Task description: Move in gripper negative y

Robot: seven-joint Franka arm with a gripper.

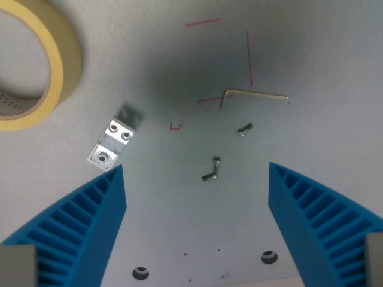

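gripper hovering over table, fingers spreading wide, gripping nothing, suiting a pure sideways shift | bolts lying between fingers | bracket left | tape far left

Found no readable words, brands or numbers anywhere in the wrist view. Saw only red pen marks drawn on the grey table surface: a short slanted stroke near the top, a long near-vertical line to the wrist view's right of it, another short slanted stroke beside the bend of the hex key, and a tiny squiggle lower down, resembling a small "L" or "E" but too small and blurred to read for certain. Noted no print on the tape roll, only a dotted pattern on its inner core.
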